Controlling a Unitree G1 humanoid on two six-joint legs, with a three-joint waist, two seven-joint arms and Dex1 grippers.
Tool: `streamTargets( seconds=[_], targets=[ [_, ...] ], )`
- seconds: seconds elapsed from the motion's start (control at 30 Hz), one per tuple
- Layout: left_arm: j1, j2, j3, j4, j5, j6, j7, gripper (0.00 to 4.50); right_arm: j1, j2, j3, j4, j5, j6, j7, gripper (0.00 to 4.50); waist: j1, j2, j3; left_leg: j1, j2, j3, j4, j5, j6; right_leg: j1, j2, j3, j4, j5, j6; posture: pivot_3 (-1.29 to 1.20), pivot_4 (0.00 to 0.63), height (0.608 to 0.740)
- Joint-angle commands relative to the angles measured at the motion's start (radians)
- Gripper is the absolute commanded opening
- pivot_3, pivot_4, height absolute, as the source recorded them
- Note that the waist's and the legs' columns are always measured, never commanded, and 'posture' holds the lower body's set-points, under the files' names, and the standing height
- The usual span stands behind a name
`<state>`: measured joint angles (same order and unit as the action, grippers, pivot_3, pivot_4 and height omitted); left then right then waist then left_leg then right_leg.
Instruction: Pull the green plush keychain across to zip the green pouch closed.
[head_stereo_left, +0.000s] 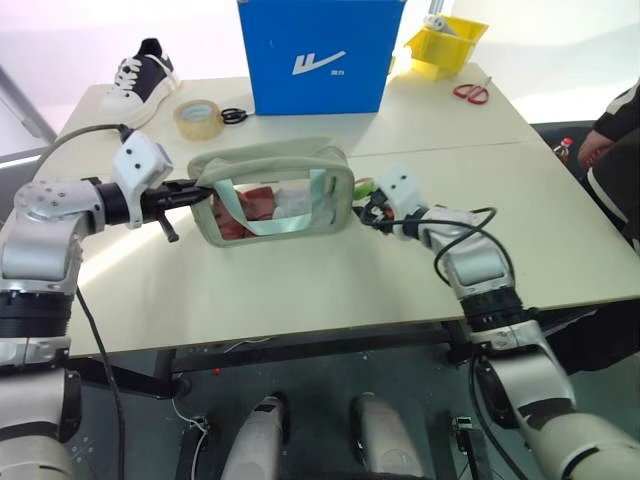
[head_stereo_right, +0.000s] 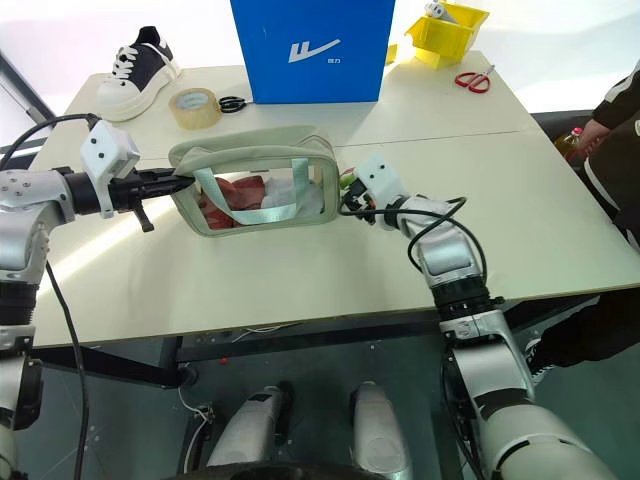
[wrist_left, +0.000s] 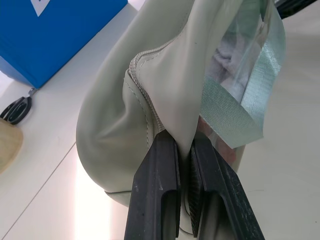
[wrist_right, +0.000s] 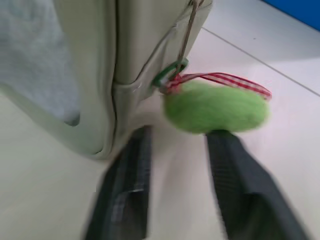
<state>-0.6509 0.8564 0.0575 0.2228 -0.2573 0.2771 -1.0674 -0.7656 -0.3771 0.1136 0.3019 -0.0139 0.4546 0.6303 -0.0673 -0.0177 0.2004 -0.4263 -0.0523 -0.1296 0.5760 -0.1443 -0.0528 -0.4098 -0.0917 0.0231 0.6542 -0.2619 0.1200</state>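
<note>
inside, the green pouch (left gripper pinching its end) shows red contents.

The pale sage-green soft leather-like pouch looked smooth and matt, with a glossy clear plastic window and a woven mint strap. The lime-green plush keychain was fuzzy. The beige counter looked smooth, slightly sheeny.

bright daylight glares off the table; the right wrist view is blurred.
</note>
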Motion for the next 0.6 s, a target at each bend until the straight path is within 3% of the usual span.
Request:
streamTargets(
  seconds=[0.03,0.07,0.2,0.3,0.5,0.6],
  targets=[
    [0.001,0.018,0.024,-0.015,0.007,-0.010,0.008,0.00,-0.083,-0.106,-0.048,-0.067,0.044,0.011,0.103,3.54,0.001,0.000,0.000,0.000,0.000,0.000,0.000,0.000,0.000,0.000,0.000,0.000,0.000,0.000,0.000,0.00,0.150,0.740],
    [0.000,0.018,0.023,-0.014,0.008,-0.010,0.010,0.00,-0.103,-0.147,-0.055,-0.060,0.059,0.015,0.147,4.04,0.001,0.000,0.000,0.000,0.000,0.000,0.000,0.000,0.000,0.000,0.000,0.000,0.000,0.000,0.000,0.00,0.150,0.740],
    [-0.008,0.022,0.029,0.000,0.007,-0.011,0.007,0.00,-0.174,-0.282,-0.078,-0.024,0.127,0.018,0.326,4.04,0.000,0.000,0.000,0.000,0.000,0.000,0.000,0.000,0.000,0.000,0.000,0.000,-0.002,0.000,0.000,0.00,0.150,0.740],
    [-0.027,0.028,0.063,0.003,-0.044,0.036,-0.015,1.12,-0.187,-0.357,-0.087,-0.053,0.210,0.048,0.488,4.08,-0.001,0.000,0.000,0.000,0.000,0.000,-0.001,-0.001,0.001,0.001,0.000,-0.001,-0.002,0.000,0.000,0.00,0.150,0.740],
    [-0.088,0.119,0.137,0.034,-0.119,0.221,-0.031,4.25,-0.179,-0.394,-0.084,-0.135,0.274,0.073,0.576,4.08,-0.005,0.000,0.000,-0.001,0.001,0.000,-0.001,-0.001,0.001,0.000,0.000,0.000,-0.003,0.000,0.000,0.00,0.150,0.740],
    [-0.076,0.146,0.168,0.019,-0.147,0.262,-0.028,4.43,-0.168,-0.383,-0.090,-0.160,0.287,0.089,0.559,4.08,-0.002,0.001,0.000,0.000,0.001,0.002,-0.001,-0.001,0.002,0.000,-0.001,0.000,-0.003,0.000,0.000,0.00,0.150,0.740]
  ],
)
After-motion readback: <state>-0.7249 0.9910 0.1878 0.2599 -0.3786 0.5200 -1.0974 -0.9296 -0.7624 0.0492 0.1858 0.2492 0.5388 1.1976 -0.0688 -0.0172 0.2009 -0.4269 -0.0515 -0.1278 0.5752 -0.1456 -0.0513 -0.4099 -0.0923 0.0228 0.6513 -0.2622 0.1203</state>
